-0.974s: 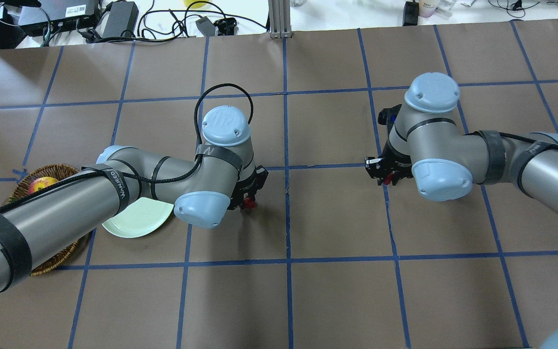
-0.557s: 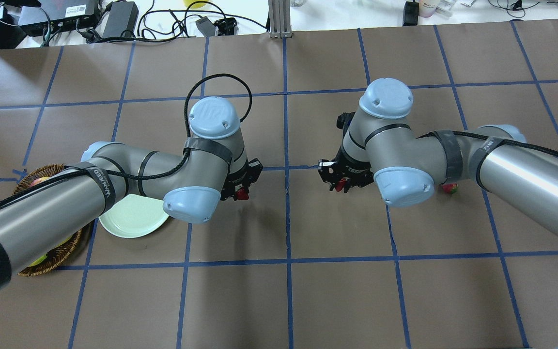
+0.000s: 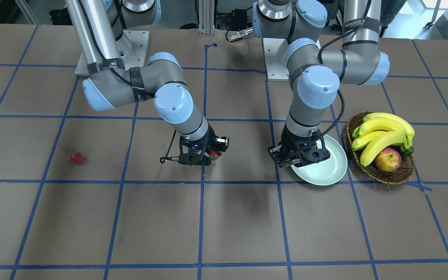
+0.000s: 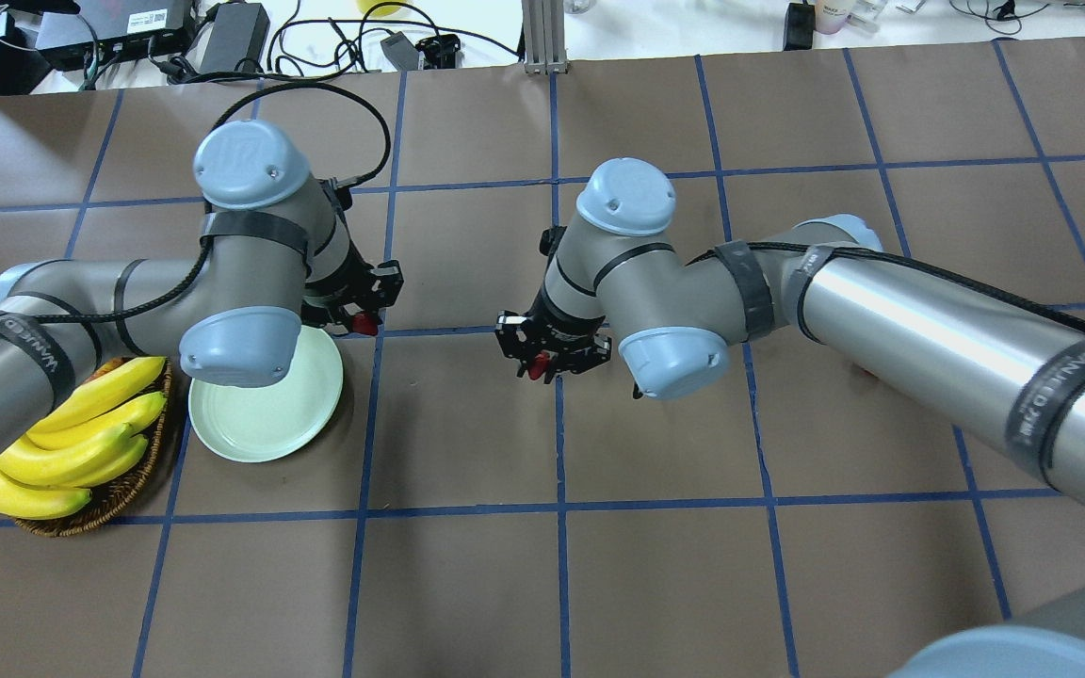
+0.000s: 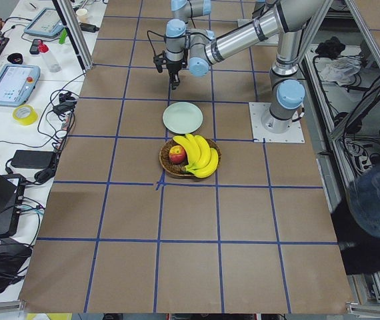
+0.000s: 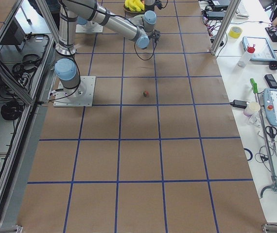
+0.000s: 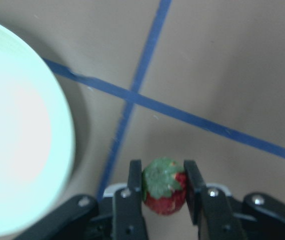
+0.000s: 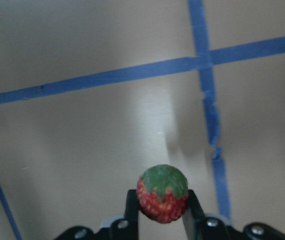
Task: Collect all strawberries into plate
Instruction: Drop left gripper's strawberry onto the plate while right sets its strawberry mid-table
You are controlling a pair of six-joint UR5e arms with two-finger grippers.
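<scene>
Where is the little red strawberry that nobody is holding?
The loose red strawberry lies on the brown table at the front-facing view's far left, left of the right end effector.

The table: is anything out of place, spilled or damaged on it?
Nothing is spilled or damaged. One strawberry lies alone on the table, far from the empty plate. The left gripper holds a second strawberry and the right gripper a third strawberry.
</scene>
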